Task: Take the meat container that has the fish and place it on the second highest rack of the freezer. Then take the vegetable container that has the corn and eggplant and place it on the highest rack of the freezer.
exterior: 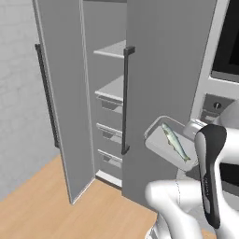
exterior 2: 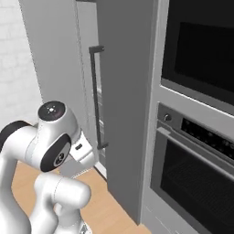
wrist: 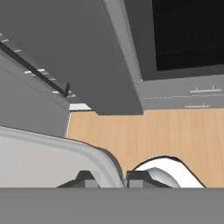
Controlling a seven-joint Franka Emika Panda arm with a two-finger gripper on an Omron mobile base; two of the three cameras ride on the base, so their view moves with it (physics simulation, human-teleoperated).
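Observation:
The meat container (exterior: 161, 140), a pale grey tray, hangs tilted in the air in front of the freezer's right door (exterior: 163, 60). The slim silvery fish (exterior: 175, 142) lies in it. My gripper (wrist: 112, 178) is shut on the tray's rim (wrist: 105, 159), one fingertip (wrist: 85, 177) on each side of it. The freezer (exterior: 109, 93) stands open, with two pale shelf boards (exterior: 112, 49) (exterior: 112, 88) above three grey drawers (exterior: 110, 135). Its top is cut off, so I cannot tell which rack is which. The vegetable container with the corn and eggplant is out of view.
The freezer's left door (exterior: 60, 93) swings out wide over the wooden floor (exterior: 42, 210). A long dark bar handle (exterior: 126, 98) runs down the right door. A black-glass wall oven (exterior 2: 201, 68) stands directly right of the freezer. My own arm (exterior: 210, 172) fills the lower right.

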